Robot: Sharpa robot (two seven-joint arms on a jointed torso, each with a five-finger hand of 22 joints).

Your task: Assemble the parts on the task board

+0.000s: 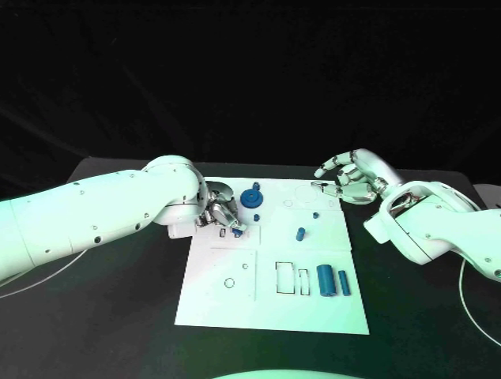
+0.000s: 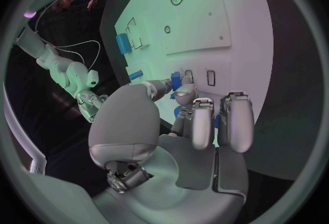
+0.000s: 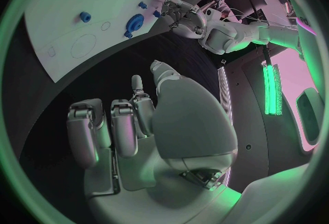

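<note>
On your left, the robot's left hand is reaching in over the left edge of the white rectangular task board, its silver fingers bunched downward over a small blue part near the board's upper-left area; in the left wrist view the fingertips are crowding around a small blue piece beside the little rectangular slots, but you cannot tell whether that piece is actually being pinched or only touched. Just to the right of that hand, a round blue gear-like part is standing on the board's upper section, and farther right a small blue peg is standing near the middle, with a tiny blue piece just above it. Down in the lower right of the board, a larger blue cylinder and a slimmer blue cylinder are lying side by side, just beside an outlined rectangular slot. On your right, the right hand is hovering off the board's upper-right corner, above the black table, holding nothing, its fingers loosely curved and apart from the thumb.
</note>
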